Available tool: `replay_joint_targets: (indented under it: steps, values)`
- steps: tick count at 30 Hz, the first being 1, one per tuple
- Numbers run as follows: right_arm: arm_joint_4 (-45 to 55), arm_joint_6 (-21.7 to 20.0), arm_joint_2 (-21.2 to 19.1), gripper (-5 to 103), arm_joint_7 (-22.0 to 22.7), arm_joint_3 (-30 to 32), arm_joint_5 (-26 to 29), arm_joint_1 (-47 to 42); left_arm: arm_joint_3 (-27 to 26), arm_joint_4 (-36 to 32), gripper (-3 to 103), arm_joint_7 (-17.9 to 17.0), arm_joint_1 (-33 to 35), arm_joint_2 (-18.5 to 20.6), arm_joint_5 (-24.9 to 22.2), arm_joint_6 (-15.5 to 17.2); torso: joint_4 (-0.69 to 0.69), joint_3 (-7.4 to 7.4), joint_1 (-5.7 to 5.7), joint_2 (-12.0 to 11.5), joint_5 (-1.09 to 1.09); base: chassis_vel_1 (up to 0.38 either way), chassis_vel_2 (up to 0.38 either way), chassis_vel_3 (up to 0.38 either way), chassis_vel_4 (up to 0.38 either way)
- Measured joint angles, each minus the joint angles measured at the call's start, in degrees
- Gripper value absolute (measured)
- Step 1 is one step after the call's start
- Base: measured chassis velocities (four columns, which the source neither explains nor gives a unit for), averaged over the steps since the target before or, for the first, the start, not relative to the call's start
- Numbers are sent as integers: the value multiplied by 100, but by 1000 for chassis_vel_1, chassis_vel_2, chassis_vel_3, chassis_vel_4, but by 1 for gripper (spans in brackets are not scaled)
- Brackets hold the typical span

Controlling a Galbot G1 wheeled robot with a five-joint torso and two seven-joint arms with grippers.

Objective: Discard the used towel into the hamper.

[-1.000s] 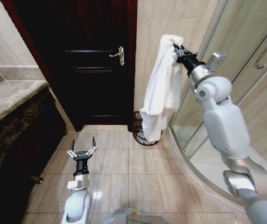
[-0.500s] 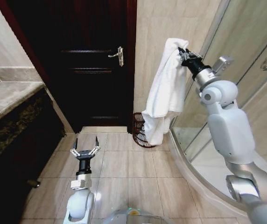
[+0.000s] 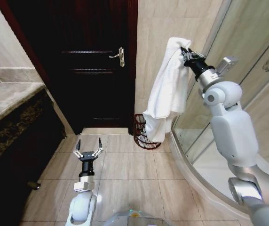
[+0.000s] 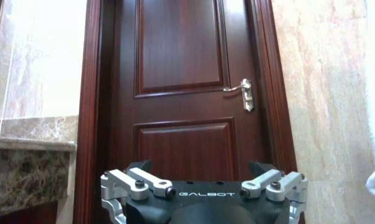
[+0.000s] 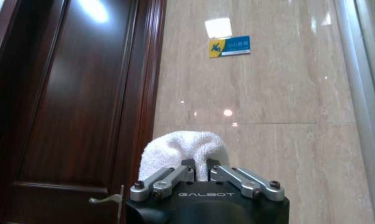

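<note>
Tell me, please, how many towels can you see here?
1: a white towel, pinched at its top by the right gripper, hanging above the hamper. Any inside the hamper would be hidden.

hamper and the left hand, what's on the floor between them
Bare beige floor tiles, by the head view: nothing lies between the open left hand and the hamper.
</note>
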Motion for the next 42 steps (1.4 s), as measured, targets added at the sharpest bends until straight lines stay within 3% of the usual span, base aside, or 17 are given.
replay_joint_targets:
  steps: [17,23,31,42]
  values:
    - [-25,0,27,9,19,-8,9,-3,-16,-27,100,-11,29,0,32,148,0,-4,-4,-5,1,-57,76,80,-52]
    - [-41,6,21,9,16,35,-1,-87,-6,96,100,-86,-24,1,51,-115,2,-4,-2,-8,-2,-11,106,106,-8]
    - [-396,137,94,9,1,77,-198,-74,19,89,100,-89,-32,0,48,-137,-1,-6,-5,-7,3,-1,12,15,-5]
    - [-1197,200,119,9,74,-509,-11,738,41,79,100,-89,-27,0,27,-158,0,-7,-5,-8,-1,0,0,0,0]
